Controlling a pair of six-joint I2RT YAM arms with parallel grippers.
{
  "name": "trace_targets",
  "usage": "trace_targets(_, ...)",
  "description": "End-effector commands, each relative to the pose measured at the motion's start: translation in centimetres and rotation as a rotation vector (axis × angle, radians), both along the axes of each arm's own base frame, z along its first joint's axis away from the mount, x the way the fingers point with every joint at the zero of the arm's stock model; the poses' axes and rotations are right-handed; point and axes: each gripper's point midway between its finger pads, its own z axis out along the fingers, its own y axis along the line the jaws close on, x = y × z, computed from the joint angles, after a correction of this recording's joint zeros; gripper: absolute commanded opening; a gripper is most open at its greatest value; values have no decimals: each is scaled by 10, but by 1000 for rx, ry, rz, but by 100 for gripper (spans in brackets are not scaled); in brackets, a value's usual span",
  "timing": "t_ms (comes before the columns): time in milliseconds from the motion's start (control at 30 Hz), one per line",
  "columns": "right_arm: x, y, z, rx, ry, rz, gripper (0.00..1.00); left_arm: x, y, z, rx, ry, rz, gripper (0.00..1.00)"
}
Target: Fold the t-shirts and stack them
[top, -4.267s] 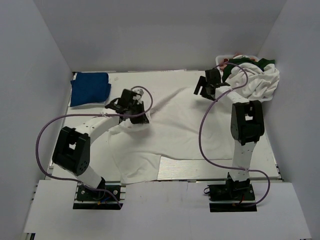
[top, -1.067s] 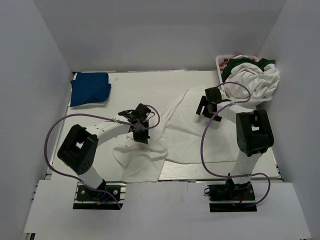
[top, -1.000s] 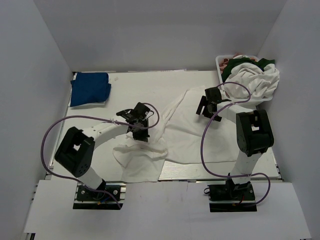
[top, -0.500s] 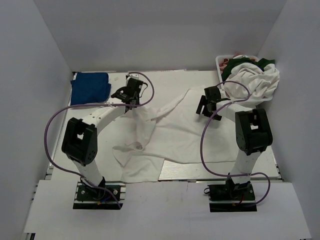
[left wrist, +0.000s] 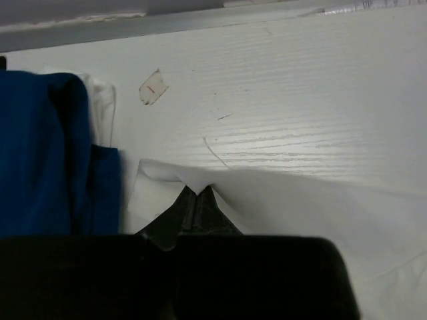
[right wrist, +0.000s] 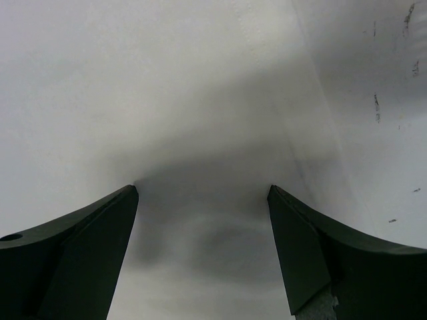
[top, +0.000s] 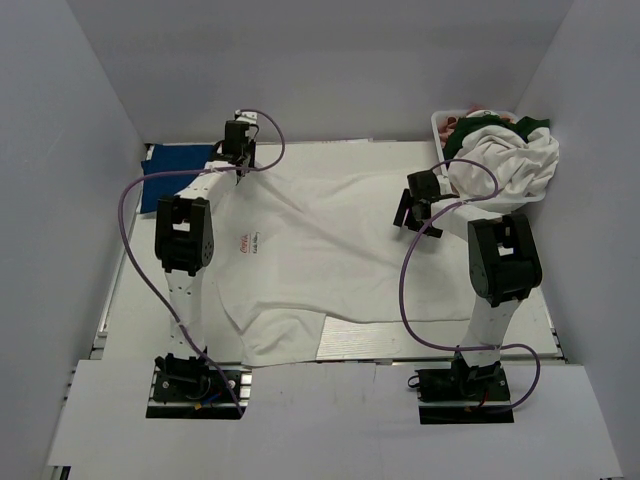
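At the table's (top: 320, 155) far-left corner, beside the folded blue t-shirt (top: 178, 172), your left jaws pinch a corner of the white t-shirt (top: 330, 250). It stretches rightward from there. Your right jaws gape wide just above its right part, nearer that side.

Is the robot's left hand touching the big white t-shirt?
Touching. The left wrist view shows the left gripper shut, its fingertips pinching a raised edge of the white t-shirt.
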Motion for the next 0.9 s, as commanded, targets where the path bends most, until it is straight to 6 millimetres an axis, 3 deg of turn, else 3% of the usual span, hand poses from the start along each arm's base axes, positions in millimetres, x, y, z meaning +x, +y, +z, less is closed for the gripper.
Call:
trace_targets(0,-19,-1,-27,-10,92,7,85,22,-30,48,37,-186,-242,0)
trace_targets(67,-18,-3,-27,-19,92,3,85,36,-32,72,40,-310,-243,0)
trace_targets(100,-19,-6,-29,-27,104,-5,85,40,-23,68,52,-321,-233,0)
trace_targets(200,-20,-6,-30,-31,112,-3,86,57,-9,83,71,-397,-214,0)
trace_targets(233,-20,-5,-31,-33,114,-1,86,63,-10,72,71,-388,-215,3)
trace_targets(267,-23,-6,-31,-36,123,1,86,70,-13,83,66,-395,-226,32)
trace_targets(300,-20,-6,-30,-37,113,-3,86,74,-14,81,66,-385,-226,63)
trace_targets(333,-19,-6,-28,-40,111,-1,86,81,-11,60,66,-342,-201,99)
trace_targets(367,-20,-5,-26,-38,109,-1,88,89,-2,74,63,-320,-122,100)
trace_targets(467,-19,-6,-21,-37,98,-5,88,86,1,74,19,-281,-74,100)
trace_targets(533,-19,-4,-18,-33,93,-4,88,79,5,85,-13,-289,-26,100)
trace_targets(567,-18,-5,-12,-28,81,-9,89,70,5,72,-28,-250,-17,100)
trace_targets(600,-18,-5,-9,-23,75,-18,89,60,6,93,-48,-265,-8,100)
trace_targets(700,-14,-3,-1,-2,75,-38,89,28,6,77,-122,-152,45,100)
trace_targets(733,-13,-3,-1,-4,76,-39,89,15,7,63,-137,-100,62,100)
trace_targets(767,-4,-2,7,2,57,-41,91,4,-3,70,-180,-85,59,100)
trace_targets(800,-3,0,5,10,68,-39,91,-8,-2,60,-190,-34,76,100)
trace_targets(833,6,3,13,18,47,-39,91,-21,-8,41,-220,28,55,100)
trace_targets(867,12,6,17,28,40,-34,91,-28,-20,35,-255,52,34,100)
